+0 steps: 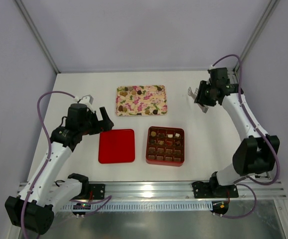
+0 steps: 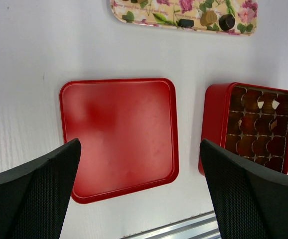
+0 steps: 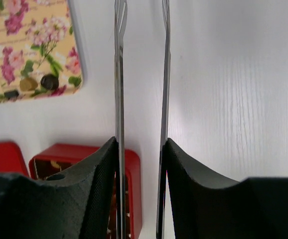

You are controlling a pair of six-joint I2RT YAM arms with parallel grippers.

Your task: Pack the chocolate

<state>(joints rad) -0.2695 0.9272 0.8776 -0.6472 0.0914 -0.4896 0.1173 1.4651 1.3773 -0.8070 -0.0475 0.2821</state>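
Currently the chocolate point(image 1: 134, 91) is split between two places: a cluster of pieces lies along the far edge of the floral tray point(image 1: 149, 105), and other pieces are already seated in the gridded red box point(image 1: 165, 162) towards the near middle of the worktop point(image 1: 199, 144). Light-coloured pieces can be made out in the box's far rows; which of the darker cells are free cannot be told.

A pair of metal tongs point(image 3: 118, 74) is gripped by the right gripper point(image 3: 140, 149), its jaws partly closed on the two blades, which stand slightly apart with nothing seen between them. The tongs are held over bare worktop just right of the tray's right edge. The left gripper point(image 1: 98, 119) is spread fully wide, holds nothing, and hangs above the red lid point(image 1: 116, 146), which lies flat to the left of the box.

Another piece is probably to be fetched from the tray. For that, the tongs should be carried left over the cluster and one piece picked out. The blades should be lowered astride it and squeezed only lightly, since so small a piece could be flicked away or crushed.
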